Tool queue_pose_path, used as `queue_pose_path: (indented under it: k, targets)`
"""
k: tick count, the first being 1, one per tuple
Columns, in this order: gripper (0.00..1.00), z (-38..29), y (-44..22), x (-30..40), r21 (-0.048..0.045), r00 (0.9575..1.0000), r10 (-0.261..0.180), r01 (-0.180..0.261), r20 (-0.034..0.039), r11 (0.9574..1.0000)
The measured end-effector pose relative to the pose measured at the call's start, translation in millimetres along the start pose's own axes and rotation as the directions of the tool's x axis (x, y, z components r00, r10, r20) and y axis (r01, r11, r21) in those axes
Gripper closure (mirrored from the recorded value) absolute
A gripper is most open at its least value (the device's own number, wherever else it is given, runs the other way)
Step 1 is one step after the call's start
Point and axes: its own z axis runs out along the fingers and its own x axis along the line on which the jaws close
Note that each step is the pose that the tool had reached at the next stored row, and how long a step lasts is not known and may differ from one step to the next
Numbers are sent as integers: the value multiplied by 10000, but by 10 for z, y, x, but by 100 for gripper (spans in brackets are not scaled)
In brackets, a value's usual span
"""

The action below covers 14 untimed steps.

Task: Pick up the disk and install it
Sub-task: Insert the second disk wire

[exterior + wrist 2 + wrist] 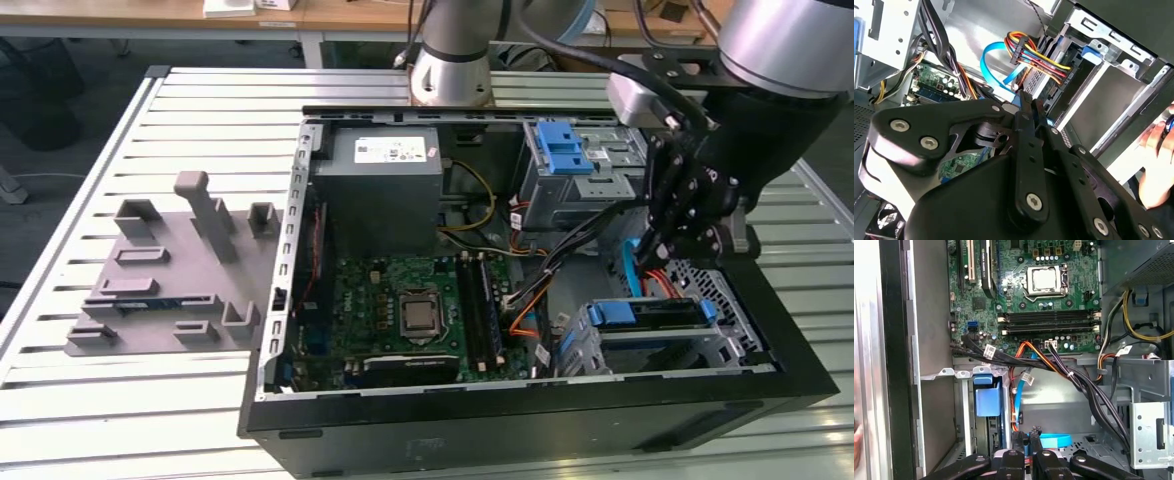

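The disk [651, 314], with its blue carrier frame, lies slotted in the lower drive cage at the exterior view's right, inside the open computer case [534, 420]. Its blue carrier end [988, 396] shows in the first wrist view. My gripper [661, 255] hangs just above and behind that cage, over the blue data cable [1051, 440]. Its black fingers [1026, 436] stand close together with nothing visibly held. In the second wrist view the fingertips [1026, 97] point toward the bundle of coloured power wires [1039, 52] at the cage.
The motherboard [414, 310] covers part of the case floor and a grey power supply [380, 175] sits at the back. A second cage with a blue latch [561, 150] stands behind the gripper. Black cables [1079, 385] cross the case. A grey fixture [174, 270] lies on the table. A person's hand [1159, 145] is beside the case.
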Motion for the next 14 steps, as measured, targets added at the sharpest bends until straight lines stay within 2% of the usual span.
queue_pose_path:
  k: [2, 3, 7, 11, 14]
  targets:
    - [84, 10, -1, 24, 26, 10000, -1, 1, 59, 10000]
    - [84, 10, 0, 28, 40, 10000, -1, 0, 66, 10000]
    - [84, 19, 0, 34, 51, 10000, -1, 1, 68, 10000]
    - [84, 61, -2, 88, 54, 10000, -4, 4, 69, 10000]
    - [84, 84, -3, 91, 58, 10000, -5, 4, 65, 10000]
